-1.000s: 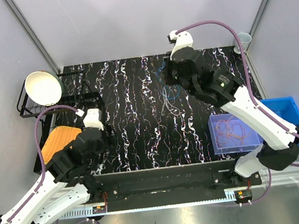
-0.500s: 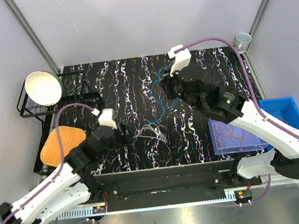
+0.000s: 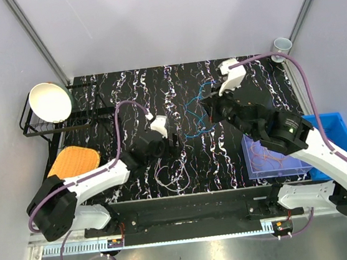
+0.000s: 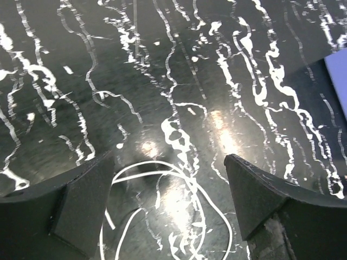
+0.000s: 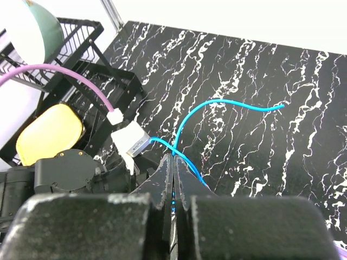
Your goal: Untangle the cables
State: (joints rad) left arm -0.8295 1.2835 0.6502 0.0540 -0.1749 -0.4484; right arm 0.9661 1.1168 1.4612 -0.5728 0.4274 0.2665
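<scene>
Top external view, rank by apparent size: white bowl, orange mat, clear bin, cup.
1. clear bin, partly hidden by the right arm
2. white bowl and orange mat: too alike to rank
3. cup

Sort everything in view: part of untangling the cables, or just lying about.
Job:
blue cable, pinched in right gripper
pale cable loops under open left gripper
orange cables in clear bin

Lying about:
white bowl
black rack
yellow pad
cup
blue bin

Black marbled table [image 3: 125,91], pale grey walls [image 3: 148,20]
</scene>
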